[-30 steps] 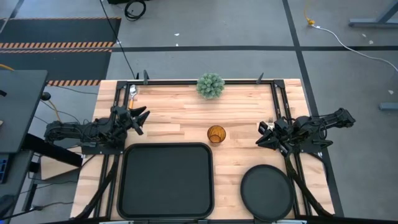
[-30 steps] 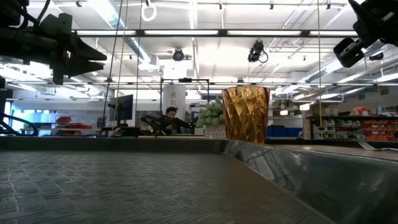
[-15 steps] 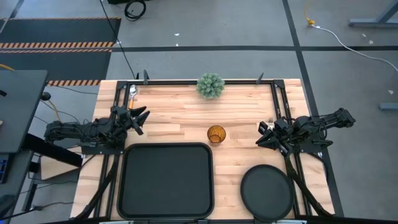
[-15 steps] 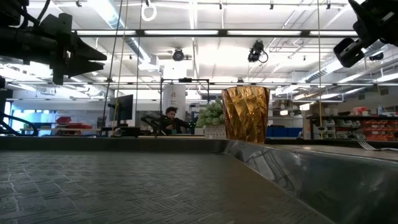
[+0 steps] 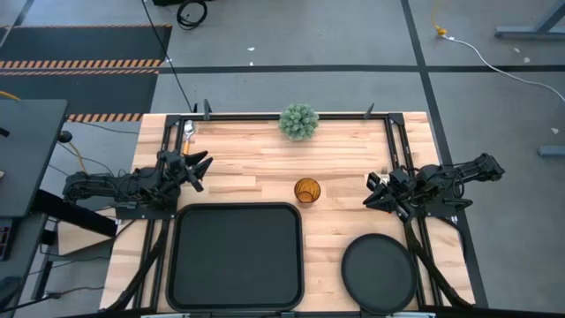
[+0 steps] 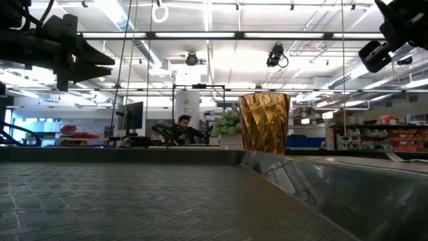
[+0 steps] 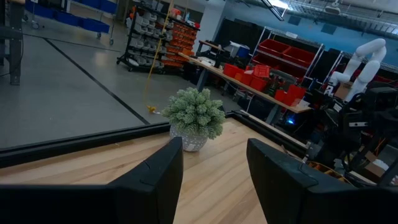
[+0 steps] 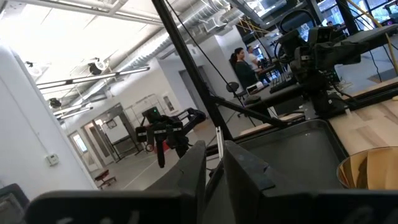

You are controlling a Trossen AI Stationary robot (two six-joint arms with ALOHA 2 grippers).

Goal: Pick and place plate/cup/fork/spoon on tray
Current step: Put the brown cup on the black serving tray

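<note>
The tray [image 5: 237,254] and the plate [image 5: 379,271] are lying at the near edge of the table [image 5: 344,163], well apart. Beyond them, the cup [image 5: 306,191] is standing upright. The left tool [image 5: 202,168] is hovering with fingers spread, holding nothing. The right tool [image 5: 370,191] is hovering with fingers nearly together, gripping nothing. A potted plant [image 5: 298,121] is sitting at the far edge.

A pale planked wood table [image 5: 265,168] is seen; the cup [image 6: 264,123] is faceted translucent amber plastic, the tray [image 6: 134,201] matt, ribbed black.
</note>
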